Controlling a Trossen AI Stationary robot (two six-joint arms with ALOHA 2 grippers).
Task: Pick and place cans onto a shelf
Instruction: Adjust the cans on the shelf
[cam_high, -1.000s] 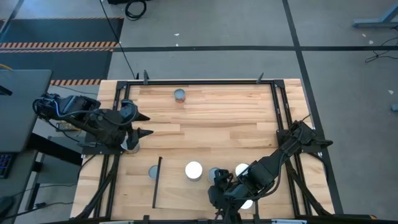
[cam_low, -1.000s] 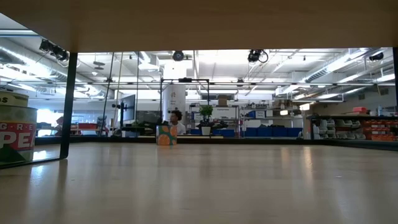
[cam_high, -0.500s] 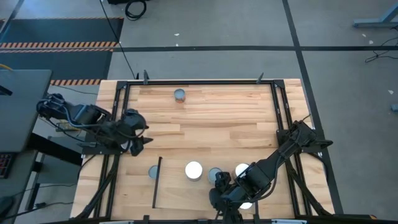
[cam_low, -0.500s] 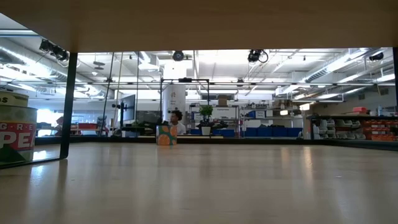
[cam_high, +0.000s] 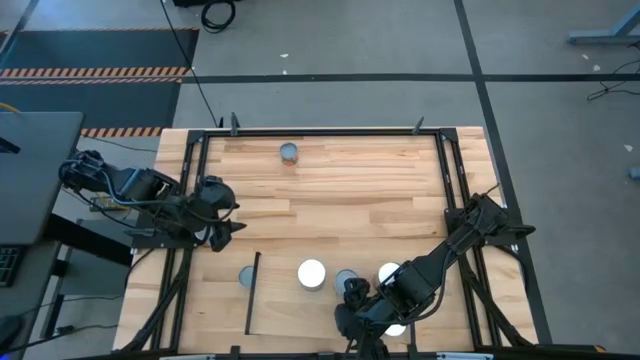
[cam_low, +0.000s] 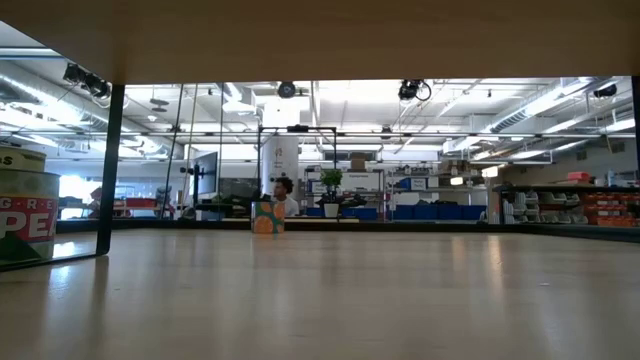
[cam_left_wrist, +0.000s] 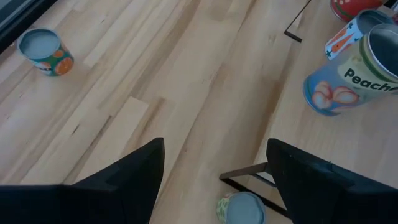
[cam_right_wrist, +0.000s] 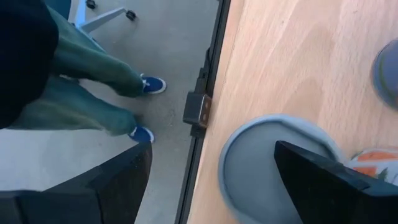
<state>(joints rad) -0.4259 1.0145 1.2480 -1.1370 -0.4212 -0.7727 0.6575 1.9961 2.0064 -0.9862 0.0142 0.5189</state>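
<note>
Several cans stand upright on the shelf (cam_high: 290, 305) at the table's near edge, among them a white-topped can (cam_high: 312, 273) and a grey one (cam_high: 346, 280). Another can (cam_high: 247, 276) stands just left of the shelf's black bar (cam_high: 251, 292). An orange-sided can (cam_high: 288, 152) stands alone at the far edge. My right gripper (cam_high: 352, 303) hangs open over the shelf's near edge, with a grey can top (cam_right_wrist: 273, 163) below and between its fingers. My left gripper (cam_high: 228, 222) is open at the table's left side, over bare wood (cam_left_wrist: 214, 146).
A black frame (cam_high: 320, 131) runs round the tabletop. Beyond the near edge a person's legs and blue shoes (cam_right_wrist: 142, 133) show on the floor. The table's middle (cam_high: 340, 210) is bare wood. A peach-labelled can (cam_left_wrist: 345, 84) stands on the shelf and a green-labelled can (cam_low: 25, 210) stands by the shelf.
My left gripper has sunk toward the table at its left side and tipped further down, staying open. The cans have kept their places.
</note>
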